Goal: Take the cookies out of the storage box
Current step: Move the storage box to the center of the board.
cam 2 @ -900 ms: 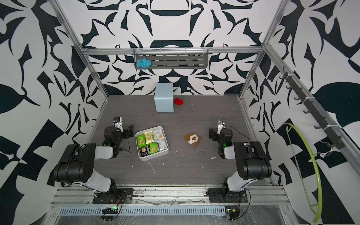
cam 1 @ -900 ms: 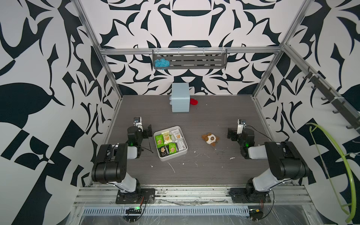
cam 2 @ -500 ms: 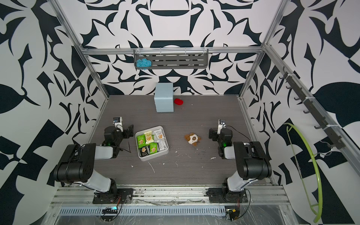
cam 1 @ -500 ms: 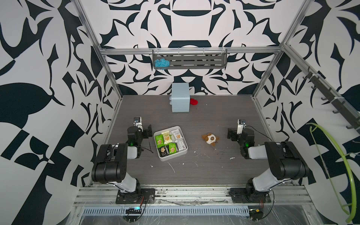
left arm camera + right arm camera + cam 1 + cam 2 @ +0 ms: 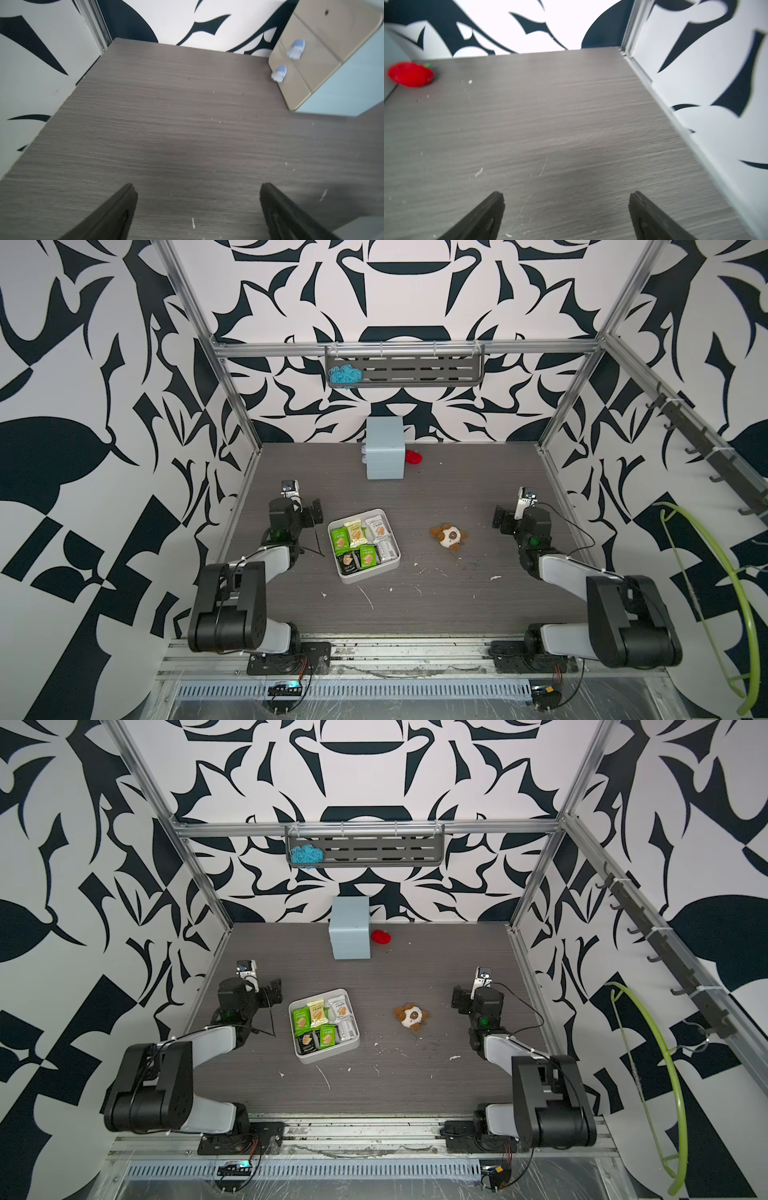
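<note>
The left gripper (image 5: pixel 197 187) has its two black fingers spread wide, with only bare grey wood-grain table (image 5: pixel 187 128) between them. It hangs low over the table and holds nothing. The right gripper (image 5: pixel 566 194) is spread just as wide over bare table and is also empty.

Just beside the left gripper, on its right and slightly back toward the arm's base, sits the storage box (image 5: pixel 366 577), a shallow white tray with rounded corners, turned a little askew. The gripper is apart from its rim. All the cookies (image 5: pixel 360 542) lie inside the box, flat and overlapping. Two bright green packets, a cream-yellow one, a black one and white ones show on top.

To the left of the right gripper, near it but apart, a brown-and-white plush toy (image 5: pixel 449 536) lies on the table, between that gripper and the box.

Well ahead of the left gripper and off to its right stands a light-blue drawer cabinet (image 5: pixel 311 54) against the back wall. Its beige drawer fronts carry small blue-and-white pulls. A red strawberry-shaped toy (image 5: pixel 411 73) lies just beside the cabinet, far ahead of the right gripper and to its left. Above the cabinet, a grey slotted shelf (image 5: pixel 415 371) on the frame holds a blue tangle of yarn (image 5: pixel 344 376) at one end.
</note>
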`<state>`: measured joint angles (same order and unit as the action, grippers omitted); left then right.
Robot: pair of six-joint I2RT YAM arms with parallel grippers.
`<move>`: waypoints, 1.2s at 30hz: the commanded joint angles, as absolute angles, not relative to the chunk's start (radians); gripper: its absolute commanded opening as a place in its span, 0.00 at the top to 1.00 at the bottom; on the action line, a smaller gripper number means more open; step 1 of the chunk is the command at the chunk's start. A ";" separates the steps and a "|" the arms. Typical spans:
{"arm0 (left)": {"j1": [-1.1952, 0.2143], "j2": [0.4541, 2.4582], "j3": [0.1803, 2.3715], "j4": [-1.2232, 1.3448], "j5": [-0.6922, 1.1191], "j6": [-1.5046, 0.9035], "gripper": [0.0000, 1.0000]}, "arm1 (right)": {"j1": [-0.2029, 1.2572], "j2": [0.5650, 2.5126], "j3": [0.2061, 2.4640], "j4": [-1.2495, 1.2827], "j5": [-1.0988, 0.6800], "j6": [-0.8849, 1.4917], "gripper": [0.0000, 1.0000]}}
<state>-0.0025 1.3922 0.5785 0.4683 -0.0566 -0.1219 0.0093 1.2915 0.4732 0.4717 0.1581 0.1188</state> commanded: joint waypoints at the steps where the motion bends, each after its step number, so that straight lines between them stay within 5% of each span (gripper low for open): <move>1: -0.041 1.284 0.678 0.128 -0.130 -0.298 0.01 | 0.022 1.190 0.633 0.103 0.165 0.258 0.01; 7: -0.281 1.158 0.823 -0.344 -0.370 -0.605 0.01 | 0.156 1.167 0.833 -0.342 0.078 0.349 0.12; 11: -0.366 1.174 0.853 -0.539 -0.331 -0.865 0.01 | 0.292 1.210 0.895 -0.504 0.019 0.440 0.28; 19: -0.380 1.174 0.803 -0.626 -0.266 -1.001 0.01 | 0.517 1.359 0.960 -0.552 0.070 0.563 0.30; 24: -0.304 1.185 0.815 -0.639 -0.183 -0.919 0.01 | 0.588 1.481 1.058 -0.522 -0.015 0.571 0.41; 36: -0.229 1.159 0.652 -0.393 -0.020 -0.951 0.01 | 0.812 1.793 1.343 -0.473 -0.103 0.618 0.47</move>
<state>-0.2310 1.1797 0.6567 -0.4526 -0.0589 -0.9478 0.7948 1.7706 1.2816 -0.4805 -0.0856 0.5930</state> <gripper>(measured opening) 0.992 0.531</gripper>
